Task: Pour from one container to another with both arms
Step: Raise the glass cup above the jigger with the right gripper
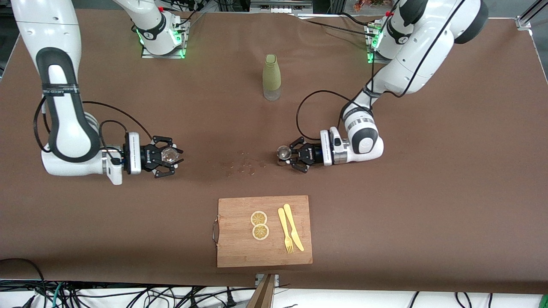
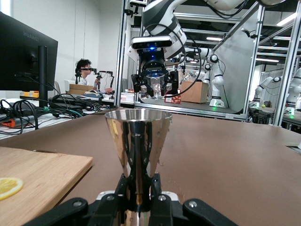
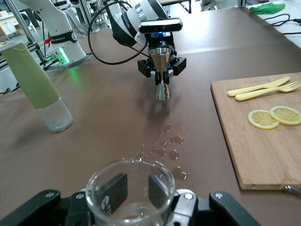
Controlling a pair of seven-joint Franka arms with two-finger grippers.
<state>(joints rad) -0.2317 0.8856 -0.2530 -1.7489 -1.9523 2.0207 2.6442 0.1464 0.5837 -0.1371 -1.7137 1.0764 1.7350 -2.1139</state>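
My left gripper [image 1: 291, 154] is shut on the narrow waist of the small steel jigger [image 1: 283, 152], which stands upright with its mouth up [image 2: 138, 136], low over the brown table. In the left wrist view that gripper [image 2: 138, 197] shows the fingers pressed on the waist. My right gripper [image 1: 174, 156] is shut on the tiny clear glass cup [image 1: 169, 155], toward the right arm's end of the table. In the right wrist view the cup [image 3: 130, 212] sits upright between the fingers of the right gripper [image 3: 130, 188]. The two grippers face each other across a gap with the jigger [image 3: 161, 61] opposite.
Spilled droplets [image 1: 244, 164] lie on the table between the grippers. A tall green bottle [image 1: 272, 77] stands farther from the front camera. A wooden cutting board [image 1: 239, 248] near the front edge carries two lemon slices [image 1: 259, 224] and a yellow fork and knife [image 1: 290, 233].
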